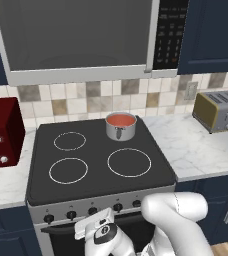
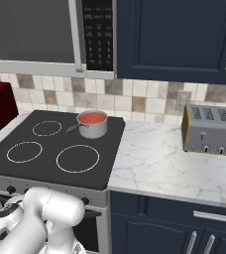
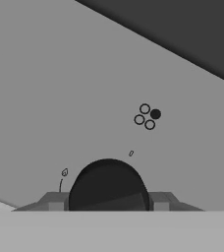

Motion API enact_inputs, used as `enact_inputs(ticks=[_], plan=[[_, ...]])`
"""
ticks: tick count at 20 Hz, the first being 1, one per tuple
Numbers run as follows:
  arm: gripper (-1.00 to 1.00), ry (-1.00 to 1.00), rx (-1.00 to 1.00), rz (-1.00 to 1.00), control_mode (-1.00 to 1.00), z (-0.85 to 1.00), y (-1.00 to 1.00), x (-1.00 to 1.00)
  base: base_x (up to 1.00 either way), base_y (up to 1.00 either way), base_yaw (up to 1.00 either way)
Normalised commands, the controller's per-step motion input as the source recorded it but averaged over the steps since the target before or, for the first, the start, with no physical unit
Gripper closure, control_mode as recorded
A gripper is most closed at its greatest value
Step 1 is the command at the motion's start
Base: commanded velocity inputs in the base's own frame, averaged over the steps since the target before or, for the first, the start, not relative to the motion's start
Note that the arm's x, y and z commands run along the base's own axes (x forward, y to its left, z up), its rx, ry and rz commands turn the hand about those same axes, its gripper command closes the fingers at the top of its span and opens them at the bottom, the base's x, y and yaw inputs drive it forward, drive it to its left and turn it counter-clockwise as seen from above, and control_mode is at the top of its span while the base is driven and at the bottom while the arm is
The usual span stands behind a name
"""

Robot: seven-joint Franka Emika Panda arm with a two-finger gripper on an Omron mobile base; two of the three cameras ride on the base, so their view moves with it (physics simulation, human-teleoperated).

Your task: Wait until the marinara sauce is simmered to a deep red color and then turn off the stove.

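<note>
The gripper (image 3: 107, 204) looks clamped shut on a small, stiff black knob (image 3: 108, 186) of the stove (image 1: 93, 167), probably needing a firm pinch-and-twist, while the orange-red sauce (image 1: 120, 120) sits in its pan (image 1: 121, 131) at the back right ring.

From the left base view we look forward and down from behind the arm, left of it, onto the stove (image 1: 98, 155) and marble bench (image 1: 201, 145). From the right base view we face the same stove and bench from the right, with the toaster (image 2: 211, 130) nearer. Both views share these. In the hand view we sit very close to the stove's silver front panel, directly behind one black knob (image 3: 108, 184).
</note>
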Motion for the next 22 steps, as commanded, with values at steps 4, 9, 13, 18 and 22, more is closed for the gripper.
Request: enact_inputs(ticks=[4,9,13,18,22], plan=[[1.0,0.0,0.0,0.0,-1.0,0.0,0.0,0.0,0.0,0.0,0.0],[1.0,0.0,0.0,0.0,-1.0,0.0,0.0,0.0,0.0,0.0,0.0],[1.0,0.0,0.0,0.0,-1.0,0.0,0.0,0.0,0.0,0.0,0.0],[1.0,0.0,0.0,0.0,-1.0,0.0,0.0,0.0,0.0,0.0,0.0],[1.0,0.0,0.0,0.0,-1.0,0.0,0.0,0.0,0.0,0.0,0.0]])
